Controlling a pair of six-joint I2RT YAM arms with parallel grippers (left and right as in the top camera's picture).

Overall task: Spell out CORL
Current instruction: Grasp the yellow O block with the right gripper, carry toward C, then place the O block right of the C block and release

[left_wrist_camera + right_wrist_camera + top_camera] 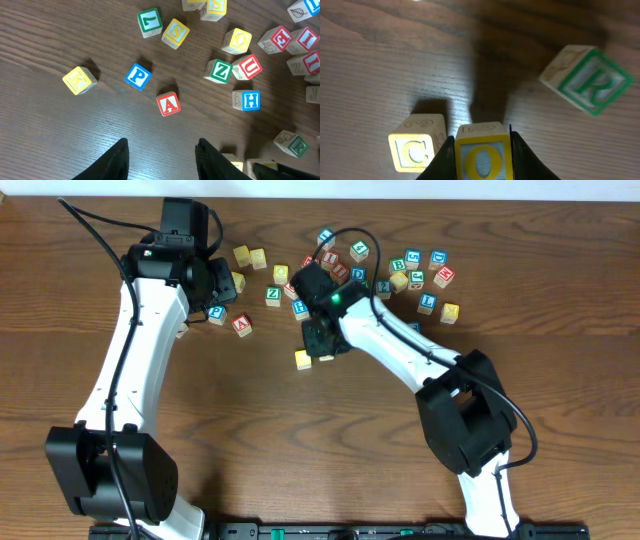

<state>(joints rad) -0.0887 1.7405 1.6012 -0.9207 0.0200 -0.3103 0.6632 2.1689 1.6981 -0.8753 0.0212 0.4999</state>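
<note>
— So, any room to move?
— Bare grainy wood table (50,145) under the spread left gripper (161,152). Right gripper (482,152) pinches the square yellow O block (481,162), just beside the C block (417,145); R block (587,80) apart.

A robotics lab bench is indicated. At a black rail (330,530) along the near edge of a dark wood-grain table (300,470), a white-and-black left arm (125,380) and right arm (400,350) are mounted. A loose cable (93,222) is trailed at the far left, a green status light (337,298) is lit on the right arm, and lettered wooden blocks (412,257) are scattered on the far side.
</note>
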